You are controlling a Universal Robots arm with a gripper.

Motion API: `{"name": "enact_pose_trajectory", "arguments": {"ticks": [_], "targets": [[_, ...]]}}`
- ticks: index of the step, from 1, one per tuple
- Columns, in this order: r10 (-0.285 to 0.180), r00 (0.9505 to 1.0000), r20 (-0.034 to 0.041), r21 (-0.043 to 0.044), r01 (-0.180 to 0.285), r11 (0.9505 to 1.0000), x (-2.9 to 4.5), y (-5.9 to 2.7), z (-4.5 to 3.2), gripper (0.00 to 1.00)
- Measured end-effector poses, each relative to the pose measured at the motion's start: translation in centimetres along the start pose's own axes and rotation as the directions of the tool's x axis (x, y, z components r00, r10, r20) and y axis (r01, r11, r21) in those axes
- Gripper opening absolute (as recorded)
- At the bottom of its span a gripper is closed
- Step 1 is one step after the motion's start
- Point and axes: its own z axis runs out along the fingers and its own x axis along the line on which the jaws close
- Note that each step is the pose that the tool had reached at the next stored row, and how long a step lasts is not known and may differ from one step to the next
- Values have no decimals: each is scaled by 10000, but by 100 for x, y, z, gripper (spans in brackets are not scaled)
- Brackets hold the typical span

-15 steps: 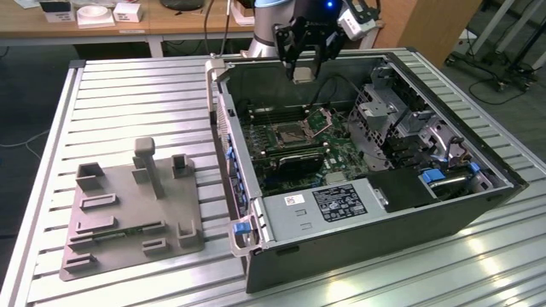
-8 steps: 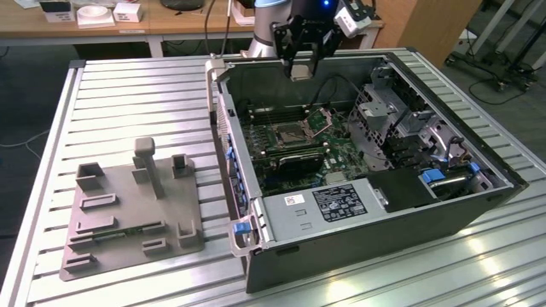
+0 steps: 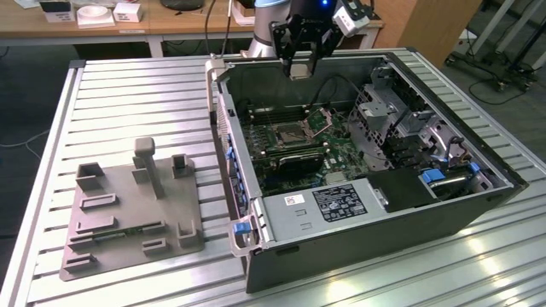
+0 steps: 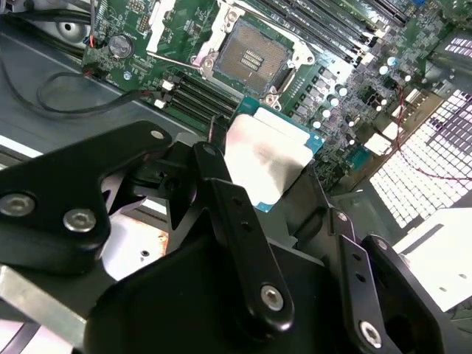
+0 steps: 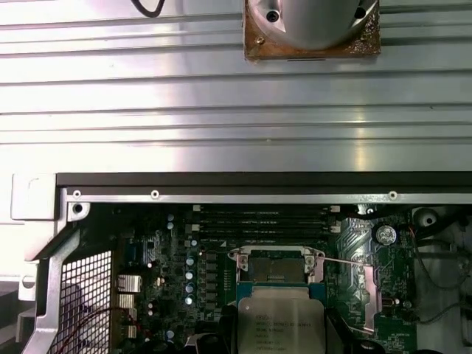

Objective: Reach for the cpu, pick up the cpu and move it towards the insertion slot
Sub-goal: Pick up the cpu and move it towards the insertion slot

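Note:
My gripper [image 3: 300,68] hangs above the rear part of the open computer case [image 3: 477,160], shut on the cpu [image 3: 298,71]. In the second wrist view the cpu [image 4: 265,156] shows its silvery-white top and green edge between the black fingers [image 4: 225,199]. The insertion slot [image 4: 252,55] lies below and a little ahead of it, a dark square in a shiny metal frame. In the exterior view the insertion slot [image 3: 288,134] sits on the green board with its metal flap [image 3: 323,119] raised. In the first wrist view the cpu [image 5: 280,318] hangs just short of the insertion slot [image 5: 276,267].
A grey plastic tray [image 3: 128,204] lies on the slatted metal table at the exterior view's left, with a green memory stick [image 3: 128,231] in it. Inside the case stand a metal drive cage [image 3: 388,112] and loose cables [image 3: 328,86]. Memory slots [image 5: 262,220] run beside the socket.

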Motion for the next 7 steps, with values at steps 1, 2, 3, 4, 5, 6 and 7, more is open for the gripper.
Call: {"name": "enact_pose_trajectory", "arguments": {"ticks": [1,2,3,4,5,6,7], "targets": [[0,10000,0,0,0,10000,0,0,0,54],[0,10000,1,0,0,10000,0,0,0,54],[0,10000,0,0,0,10000,0,0,0,54],[0,10000,0,0,0,10000,0,0,2,54],[1,10000,0,0,-1,10000,0,0,3,54],[0,10000,0,0,0,10000,0,0,4,54],[0,10000,0,0,0,10000,0,0,4,54]]}}
